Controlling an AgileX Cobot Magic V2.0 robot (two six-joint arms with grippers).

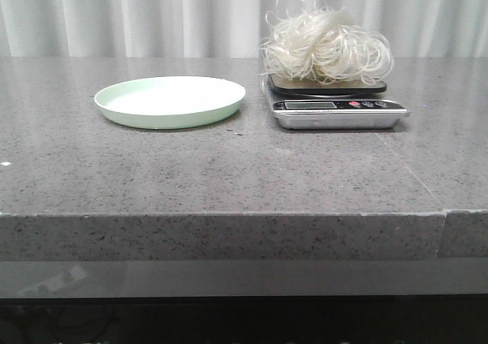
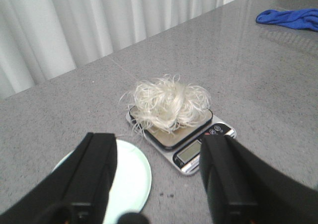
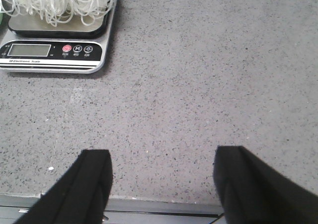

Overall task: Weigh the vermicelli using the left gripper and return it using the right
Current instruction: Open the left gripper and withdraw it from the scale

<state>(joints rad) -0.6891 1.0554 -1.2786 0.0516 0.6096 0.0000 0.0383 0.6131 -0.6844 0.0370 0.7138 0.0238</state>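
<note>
Speckled grey stone table; round green plate; fluffy vermicelli atop scale; left gripper, right gripper wide apart, empty.

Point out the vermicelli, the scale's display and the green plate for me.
vermicelli [image 1: 328,45], front view: middle of the noodle wad on the scale.
scale's display [image 3: 30,49], right wrist view: centre of the grey screen.
green plate [image 1: 169,101], front view: bare inner surface.

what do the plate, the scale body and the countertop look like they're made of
Plate: probably plastic or melamine, pale green with a matte, even surface. Scale: seemingly brushed metal body, silvery sheen, glossy black panel. Countertop: looks like polished speckled grey stone or composite, faintly reflective.
</note>
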